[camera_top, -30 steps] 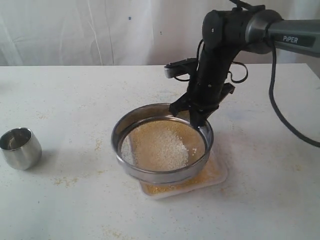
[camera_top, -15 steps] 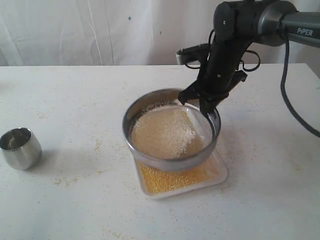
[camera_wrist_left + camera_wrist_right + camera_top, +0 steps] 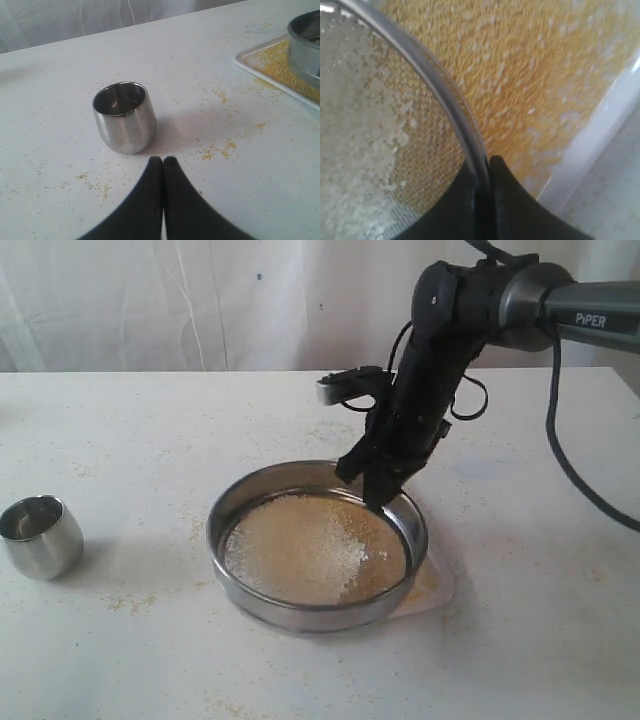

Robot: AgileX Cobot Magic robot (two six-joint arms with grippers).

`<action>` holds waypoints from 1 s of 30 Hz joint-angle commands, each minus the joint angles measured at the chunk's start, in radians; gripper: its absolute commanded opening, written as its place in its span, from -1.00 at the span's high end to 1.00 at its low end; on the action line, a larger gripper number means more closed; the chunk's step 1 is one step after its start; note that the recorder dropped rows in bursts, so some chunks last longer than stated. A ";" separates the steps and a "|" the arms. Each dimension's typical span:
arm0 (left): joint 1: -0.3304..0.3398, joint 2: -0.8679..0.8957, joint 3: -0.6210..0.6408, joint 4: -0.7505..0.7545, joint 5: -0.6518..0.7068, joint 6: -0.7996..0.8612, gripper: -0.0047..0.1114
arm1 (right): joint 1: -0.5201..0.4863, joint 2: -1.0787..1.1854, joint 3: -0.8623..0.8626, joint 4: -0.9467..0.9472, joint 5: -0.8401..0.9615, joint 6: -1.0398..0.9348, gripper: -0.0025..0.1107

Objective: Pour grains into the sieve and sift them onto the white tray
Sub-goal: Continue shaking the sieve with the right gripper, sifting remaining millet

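Observation:
The round steel sieve [image 3: 300, 612] hangs over the white tray [image 3: 440, 590], covering most of it. My right gripper [image 3: 378, 496] is shut on the sieve's far rim [image 3: 447, 100]. Pale whitish grains [image 3: 310, 545] lie on the mesh [image 3: 360, 125]. Yellow-tan grains [image 3: 520, 75] cover the tray floor beside the tray's white rim [image 3: 600, 120]. In the left wrist view, part of the tray [image 3: 260, 75] and the sieve wall [image 3: 305, 45] show at the edge. My left gripper [image 3: 163, 161] is shut on nothing, close to the small steel cup [image 3: 125, 117], and it does not appear in the exterior view.
The empty steel cup [image 3: 40, 536] stands upright at the table's left. Spilled grains [image 3: 217, 149] are scattered over the white tabletop [image 3: 130, 440]. A white curtain hangs behind the table. A black cable droops from the right arm [image 3: 470, 300].
The right gripper has swung the sieve to the left and lower over the tray, after shifting it right half a second ago. The grains inside have spread. The cup has not moved.

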 commanded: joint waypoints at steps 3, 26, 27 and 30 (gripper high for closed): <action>0.003 -0.005 0.004 -0.009 0.000 -0.001 0.92 | -0.021 -0.019 -0.003 0.053 -0.068 0.101 0.96; 0.003 -0.005 0.004 -0.009 0.000 -0.001 0.92 | -0.008 -0.010 -0.003 -0.113 -0.111 0.304 0.96; 0.003 -0.005 0.004 -0.009 0.000 -0.001 0.92 | -0.009 -0.010 -0.003 -0.093 -0.111 0.323 0.96; 0.003 -0.005 0.004 -0.009 0.000 -0.001 0.92 | 0.012 -0.008 -0.003 0.141 0.047 -0.070 0.96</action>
